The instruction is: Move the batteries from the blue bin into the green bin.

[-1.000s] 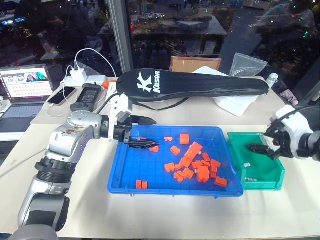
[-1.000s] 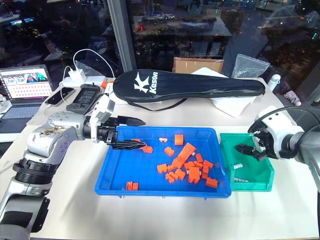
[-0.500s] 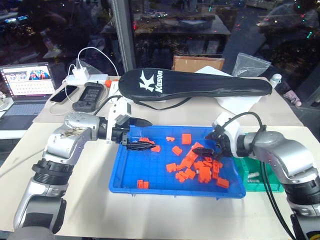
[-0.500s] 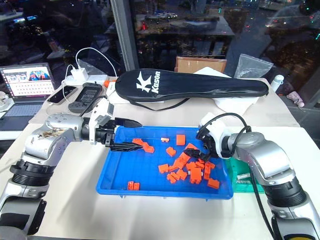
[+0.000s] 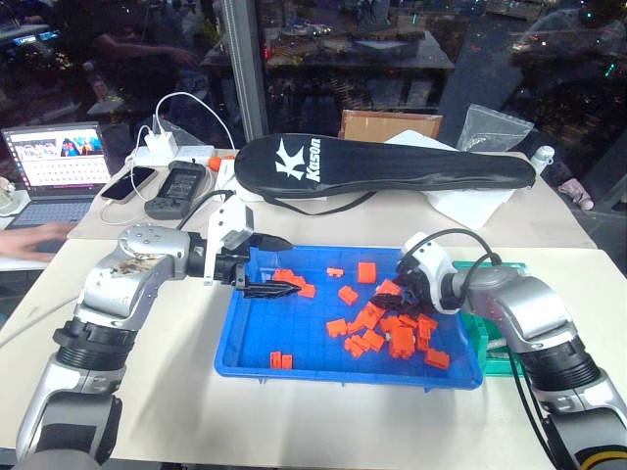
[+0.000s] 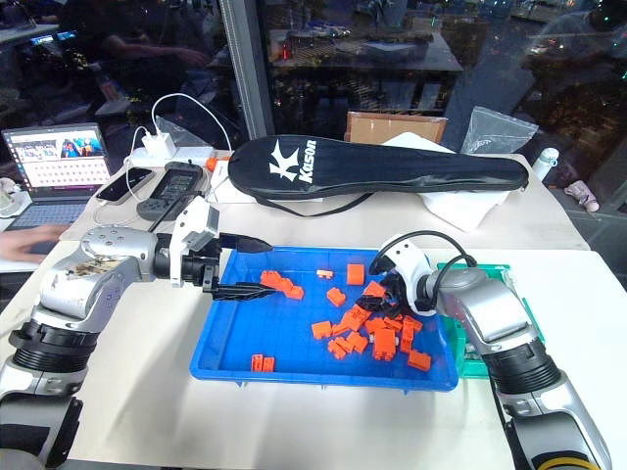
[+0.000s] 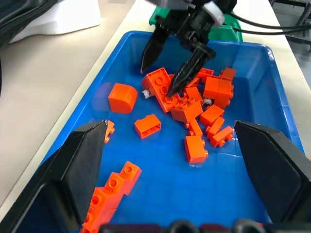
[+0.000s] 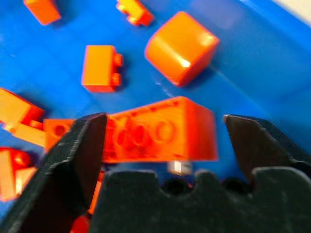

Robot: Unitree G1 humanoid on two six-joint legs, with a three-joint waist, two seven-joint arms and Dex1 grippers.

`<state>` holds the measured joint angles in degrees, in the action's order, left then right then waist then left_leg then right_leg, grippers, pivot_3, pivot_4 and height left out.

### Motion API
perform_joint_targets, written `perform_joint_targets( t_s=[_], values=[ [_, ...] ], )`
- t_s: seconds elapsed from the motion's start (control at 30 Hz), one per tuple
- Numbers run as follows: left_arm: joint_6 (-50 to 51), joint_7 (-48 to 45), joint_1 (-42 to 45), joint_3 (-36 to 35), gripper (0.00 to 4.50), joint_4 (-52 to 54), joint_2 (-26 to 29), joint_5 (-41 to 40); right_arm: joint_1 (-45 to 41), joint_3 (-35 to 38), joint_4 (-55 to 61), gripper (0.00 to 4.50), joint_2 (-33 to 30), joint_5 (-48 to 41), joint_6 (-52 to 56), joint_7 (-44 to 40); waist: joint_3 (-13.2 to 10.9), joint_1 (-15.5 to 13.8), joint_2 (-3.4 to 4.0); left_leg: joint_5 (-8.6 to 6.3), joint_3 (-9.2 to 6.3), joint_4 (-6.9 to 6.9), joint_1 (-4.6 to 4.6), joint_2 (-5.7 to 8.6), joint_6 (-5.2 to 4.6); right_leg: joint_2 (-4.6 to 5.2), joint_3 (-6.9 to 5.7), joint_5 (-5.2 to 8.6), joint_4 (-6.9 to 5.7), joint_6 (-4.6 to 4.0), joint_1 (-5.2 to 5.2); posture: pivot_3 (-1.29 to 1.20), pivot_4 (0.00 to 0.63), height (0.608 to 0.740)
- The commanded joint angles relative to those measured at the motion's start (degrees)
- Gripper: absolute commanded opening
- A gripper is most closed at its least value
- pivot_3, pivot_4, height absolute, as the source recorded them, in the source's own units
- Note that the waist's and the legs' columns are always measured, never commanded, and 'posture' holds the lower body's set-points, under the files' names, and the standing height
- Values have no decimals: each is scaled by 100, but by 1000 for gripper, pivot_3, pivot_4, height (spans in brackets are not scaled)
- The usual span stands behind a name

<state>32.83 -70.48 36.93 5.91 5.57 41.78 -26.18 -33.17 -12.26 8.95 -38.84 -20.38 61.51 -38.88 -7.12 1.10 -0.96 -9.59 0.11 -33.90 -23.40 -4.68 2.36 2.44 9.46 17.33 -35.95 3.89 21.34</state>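
The blue bin (image 5: 245, 352) sits in the middle of the pale table (image 5: 323, 431), and everything is happening inside it. The right gripper (image 7: 167, 65) is down over the heap of orange blocks (image 5: 392, 328) at the bin's right end, its two black fingers spread apart, straddling a long orange block (image 8: 160, 136) without pinching it. One finger rests on the heap of blocks and the other hangs clear of it. Peeking out from under that long block is a small silvery end, what looks like one of the batteries (image 7: 145, 93), with another glint (image 7: 207, 101) on the far side of the heap; both lie in the blue bin. The left gripper (image 5: 279, 264) hovers at the bin's left end, near the back rim, fingers wide open and holding nothing, pointing across the bin toward the heap. The green bin (image 5: 505, 348) stands just beside the blue bin's right edge, mostly hidden behind the right arm. Behind the blue bin lies a black racket case (image 5: 382, 166), and a laptop (image 5: 54, 162) sits far off to its left.
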Motion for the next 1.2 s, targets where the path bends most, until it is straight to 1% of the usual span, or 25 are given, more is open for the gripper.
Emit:
perform_joint_targets(
  t_s=[0.03,0.07,0.3,0.4,0.47,0.6,0.67,0.7,0.77,0.83,0.87,0.9,0.97,1.03,1.07,1.13,1.2],
  values=[
    [-12,20,22,-143,4500,156,95,-45,-105,69,92,2485,-71,91,-167,-49,0,-4,0,0,0,0,0,0,0,0,0,0,0,0,-1,0,150,731],
    [-17,20,19,-136,4500,155,101,-41,-121,70,96,2158,-102,117,-205,-56,0,-7,0,0,0,-1,1,0,0,0,0,0,1,1,-2,0,150,731],
    [-42,14,16,-110,4500,138,117,-34,-398,260,189,2158,-92,144,-309,-53,0,-3,1,0,0,-1,0,0,0,0,0,4,0,6,0,0,150,731],
    [-63,10,37,-90,4500,113,108,-17,-686,301,286,2158,224,25,-262,40,0,32,1,0,0,2,4,-1,0,-1,0,4,-2,5,1,0,150,731],
    [-74,6,31,-90,4500,111,111,-11,-744,297,323,2158,295,39,-238,50,0,41,1,0,0,4,5,-1,0,-2,0,4,-6,5,2,0,150,731],
    [-71,6,22,-92,4500,111,115,-9,-768,386,468,2158,16,74,-225,-105,-1,-24,1,0,-1,1,-3,0,0,-1,0,3,-2,2,1,0,150,731],
    [-67,5,19,-88,4500,112,111,-12,-751,328,643,2158,-550,25,-301,-601,-4,-49,6,0,-1,-2,-5,0,0,-1,-1,2,-1,1,1,0,150,731],
    [-68,1,15,-85,4500,112,108,-14,-764,293,728,2665,-848,-24,-355,-911,-6,-60,10,0,-1,-3,-10,2,0,0,0,3,0,1,2,0,150,731],
    [-80,-5,18,-72,4500,95,98,-9,-804,114,822,3205,-1372,4,-592,-1453,-7,-58,10,0,-1,-4,-11,2,0,1,0,4,3,3,1,0,150,731],
    [-100,-13,35,-53,4500,63,73,-2,-891,-387,784,3865,-1999,452,-1402,-2211,-7,-31,9,0,-1,0,-6,2,0,0,0,9,5,10,1,0,150,731],
    [-110,-18,42,-44,4500,51,62,2,-934,-650,733,4123,-2277,740,-1892,-2606,-8,-10,13,0,-1,1,-2,1,0,0,0,14,5,17,-1,0,150,731],
    [-121,-23,51,-34,4500,37,48,8,-1013,-883,638,4466,-2469,995,-2284,-2928,-9,16,13,0,-1,2,1,1,0,0,0,17,5,22,0,0,150,731],
    [-127,-27,71,-20,4500,13,24,16,-1203,-1161,359,4466,-2569,1371,-2853,-3276,-10,76,12,0,-1,5,12,-1,1,-2,-1,23,4,19,-1,0,150,731],
    [-136,-15,73,-15,4500,3,3,29,-1437,-1420,5,4466,-2526,1786,-3613,-3626,-10,140,12,0,-1,4,12,-1,1,-2,0,23,0,20,-2,0,150,731],
    [-138,-6,57,-20,4500,13,-3,32,-1567,-1554,-217,4466,-2443,1999,-4097,-3781,-11,149,12,0,-1,2,11,-1,1,-2,0,23,-1,20,-2,0,150,731],
    [-125,38,-32,-63,4500,98,14,29,-1938,-1878,-911,4466,-2080,2448,-5125,-3986,-11,169,12,0,-1,0,12,-1,1,-2,0,23,-4,20,-2,0,150,731],
    [-81,94,-109,-113,4500,192,39,10,-2190,-2050,-1503,4466,-1753,2752,-5863,-4051,-11,183,12,0,-1,1,16,-1,0,-2,0,22,-4,19,-3,0,150,731]
  ],
)
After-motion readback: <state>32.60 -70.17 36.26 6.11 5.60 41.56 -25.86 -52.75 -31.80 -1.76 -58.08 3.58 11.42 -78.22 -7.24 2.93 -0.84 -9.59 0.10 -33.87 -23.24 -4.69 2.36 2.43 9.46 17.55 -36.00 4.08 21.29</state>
